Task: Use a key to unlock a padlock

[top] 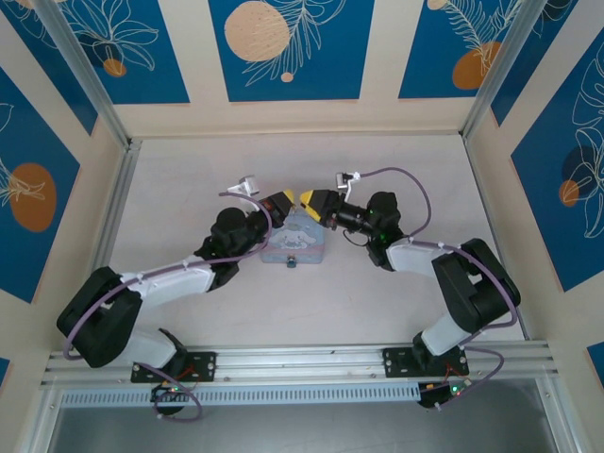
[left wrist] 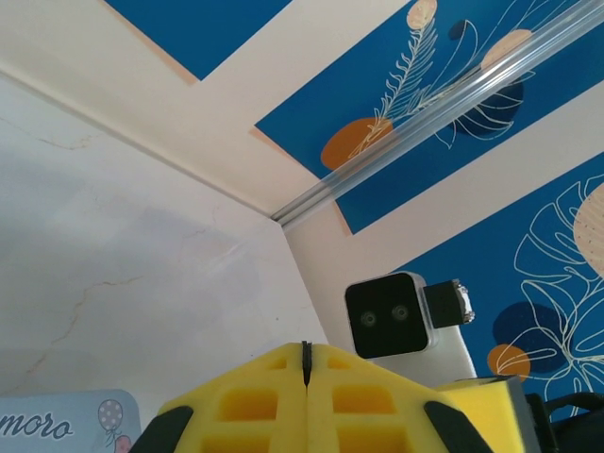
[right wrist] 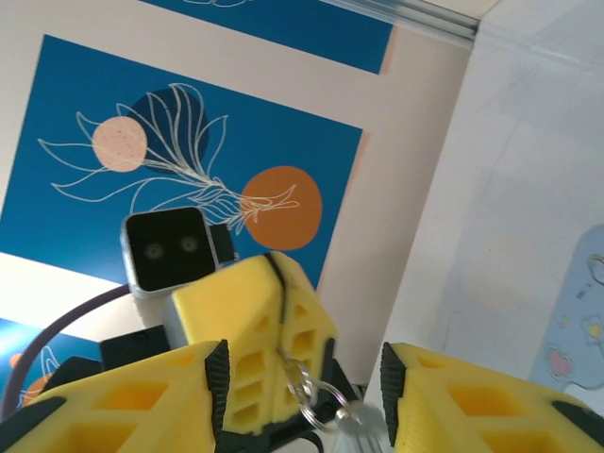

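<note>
My left gripper [top: 280,202] is raised over the pale blue tin box [top: 294,238], its yellow fingers pressed together [left wrist: 305,347]. In the right wrist view the left gripper [right wrist: 274,311] is shut on a small silvery key ring [right wrist: 304,382]. A second ring and the thin silvery key [right wrist: 361,425] dangle from it. My right gripper [top: 314,201] faces the left one, tip to tip. It is open [right wrist: 304,377], one finger on each side of the hanging key without touching it. A tiny blue-teal padlock [top: 292,260] sits at the box's near edge.
The box lies mid-table between both arms; its printed lid shows in the left wrist view [left wrist: 66,425] and the right wrist view [right wrist: 580,321]. Blue patterned walls with aluminium posts [top: 90,85] enclose the table. The right wrist camera [left wrist: 392,316] hangs close ahead of the left fingers.
</note>
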Available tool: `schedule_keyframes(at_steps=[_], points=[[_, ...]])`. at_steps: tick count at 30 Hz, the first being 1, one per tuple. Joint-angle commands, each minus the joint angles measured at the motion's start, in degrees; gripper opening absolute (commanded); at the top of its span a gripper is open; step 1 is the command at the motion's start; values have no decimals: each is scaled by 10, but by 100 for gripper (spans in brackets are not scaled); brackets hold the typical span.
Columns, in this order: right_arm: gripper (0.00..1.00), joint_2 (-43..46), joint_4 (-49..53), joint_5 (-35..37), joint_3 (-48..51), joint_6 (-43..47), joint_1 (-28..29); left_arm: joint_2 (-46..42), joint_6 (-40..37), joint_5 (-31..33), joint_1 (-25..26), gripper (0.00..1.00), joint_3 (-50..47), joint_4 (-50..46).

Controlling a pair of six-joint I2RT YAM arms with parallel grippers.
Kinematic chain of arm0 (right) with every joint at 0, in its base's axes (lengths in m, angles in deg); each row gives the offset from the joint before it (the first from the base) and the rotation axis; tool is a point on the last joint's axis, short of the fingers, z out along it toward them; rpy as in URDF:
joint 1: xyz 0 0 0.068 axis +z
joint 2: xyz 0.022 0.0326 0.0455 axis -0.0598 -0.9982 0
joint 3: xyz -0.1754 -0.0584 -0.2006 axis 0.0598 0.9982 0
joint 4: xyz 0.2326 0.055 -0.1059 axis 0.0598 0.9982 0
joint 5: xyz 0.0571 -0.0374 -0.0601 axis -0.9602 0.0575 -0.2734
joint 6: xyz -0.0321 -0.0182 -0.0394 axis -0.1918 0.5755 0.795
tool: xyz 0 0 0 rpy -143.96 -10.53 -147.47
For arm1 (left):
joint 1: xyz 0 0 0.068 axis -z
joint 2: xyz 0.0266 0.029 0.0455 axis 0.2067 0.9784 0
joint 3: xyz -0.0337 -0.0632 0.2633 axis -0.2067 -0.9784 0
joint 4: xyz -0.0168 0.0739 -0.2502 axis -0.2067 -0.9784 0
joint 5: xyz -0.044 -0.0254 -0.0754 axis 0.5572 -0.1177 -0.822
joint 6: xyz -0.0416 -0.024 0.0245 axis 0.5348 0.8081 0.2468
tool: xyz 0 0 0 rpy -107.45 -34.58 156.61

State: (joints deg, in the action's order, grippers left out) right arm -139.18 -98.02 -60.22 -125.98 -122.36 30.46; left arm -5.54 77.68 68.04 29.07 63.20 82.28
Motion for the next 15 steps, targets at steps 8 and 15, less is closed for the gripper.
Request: schedule_keyframes(at_steps=[8, 15], points=[[43, -41, -78, -14, -29, -31, 15, 20, 32, 16, 0, 0, 1, 69], [41, -58, -113, -15, -20, -48, 20, 26, 36, 28, 0, 0, -1, 79]])
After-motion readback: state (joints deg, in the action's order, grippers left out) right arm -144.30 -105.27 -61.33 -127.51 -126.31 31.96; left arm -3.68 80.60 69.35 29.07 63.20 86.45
